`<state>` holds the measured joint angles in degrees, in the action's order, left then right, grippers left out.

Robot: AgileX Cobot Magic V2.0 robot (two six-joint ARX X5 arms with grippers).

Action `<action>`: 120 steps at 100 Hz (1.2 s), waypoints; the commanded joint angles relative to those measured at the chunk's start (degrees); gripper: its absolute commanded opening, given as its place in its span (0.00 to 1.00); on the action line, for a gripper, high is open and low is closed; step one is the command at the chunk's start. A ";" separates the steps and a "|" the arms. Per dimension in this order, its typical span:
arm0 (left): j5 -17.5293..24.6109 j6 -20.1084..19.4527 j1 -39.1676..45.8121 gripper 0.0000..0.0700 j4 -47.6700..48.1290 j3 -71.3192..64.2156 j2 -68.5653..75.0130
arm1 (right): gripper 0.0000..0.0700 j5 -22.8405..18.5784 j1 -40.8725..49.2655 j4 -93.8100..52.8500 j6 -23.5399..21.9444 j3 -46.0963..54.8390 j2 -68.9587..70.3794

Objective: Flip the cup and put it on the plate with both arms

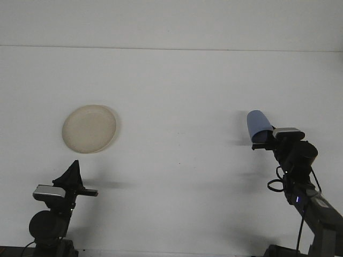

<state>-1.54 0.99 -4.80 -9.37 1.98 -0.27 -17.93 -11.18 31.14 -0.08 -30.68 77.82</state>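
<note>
White table [177, 96]: the blue cup [258, 125] is held tilted in the closed right gripper [261, 143], its base beyond the jaws; plate [89, 128] well apart

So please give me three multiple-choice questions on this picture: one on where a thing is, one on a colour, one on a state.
1. Where is the plate?
A. on the table's left side
B. under the cup
C. in the left gripper

2. What colour is the cup?
A. red
B. blue
C. green

3. How is the cup now?
A. lying flat on the plate
B. standing alone at the table's middle
C. held tilted by the right gripper

Key: 1 A, the plate lies at left, far from the cup. 2 B, its wall is blue. 3 C, the gripper grasps its lower end and it leans left.
</note>
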 commanded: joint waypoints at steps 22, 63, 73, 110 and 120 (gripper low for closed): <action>0.02 0.07 -0.15 0.02 -0.59 -1.07 0.09 | 0.01 1.79 3.76 -19.39 -5.68 -0.68 -21.00; 0.02 0.07 -0.15 0.02 -0.59 -1.07 0.09 | 0.01 1.88 14.27 -65.22 -7.85 -18.23 -34.16; 0.02 0.07 -0.15 0.02 -0.59 -1.07 0.09 | 0.01 1.88 17.92 -74.03 -7.89 -25.22 -31.63; 0.02 0.07 -0.15 0.02 -0.59 -1.07 0.09 | 0.01 9.42 32.44 -94.49 -6.62 -45.99 -12.04; 0.02 0.07 -0.15 0.02 -0.59 -1.09 0.09 | 0.01 10.75 35.85 -97.04 -5.44 -49.86 -6.16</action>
<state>-1.56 0.99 -4.80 -9.37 1.98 -0.27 -7.66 22.83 -65.28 -6.83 -77.65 68.31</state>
